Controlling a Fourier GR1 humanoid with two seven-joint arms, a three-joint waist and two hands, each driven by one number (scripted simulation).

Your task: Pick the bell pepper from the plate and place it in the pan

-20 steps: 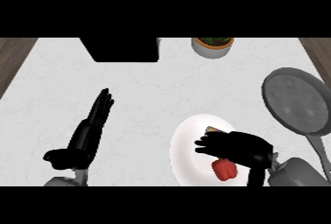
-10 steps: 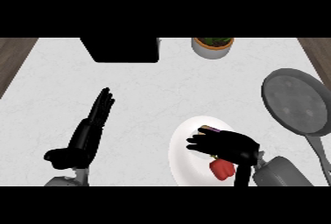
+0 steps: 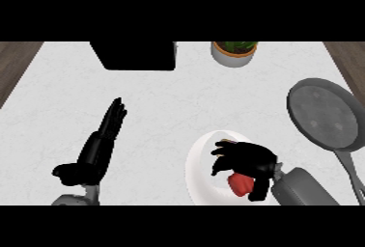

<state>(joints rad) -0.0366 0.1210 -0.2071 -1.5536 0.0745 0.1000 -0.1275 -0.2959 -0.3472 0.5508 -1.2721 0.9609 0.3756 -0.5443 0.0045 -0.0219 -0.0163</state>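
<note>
The right hand (image 3: pixel 246 159) is hanging over the one white plate (image 3: pixel 202 166), palm down, its fingers curling downward and its thumb reaching down past the single red bell pepper (image 3: pixel 240 183). The pepper is lying on the plate just under the palm, at the near side; whether the fingers are actually touching it cannot be told, and they are not wrapped round it. The grey forearm is coming in from the lower right, angling up toward the plate.

The left hand (image 3: pixel 100 144) is resting open at the left, its fingers straight and pointing up the counter (image 3: pixel 178 106), holding nothing.

One grey pan (image 3: pixel 324 118) is lying to the right of the plate, apart from it, its handle running toward the lower edge. At the far side, one potted plant (image 3: pixel 234 52) and one black box (image 3: pixel 135 55) are standing.
</note>
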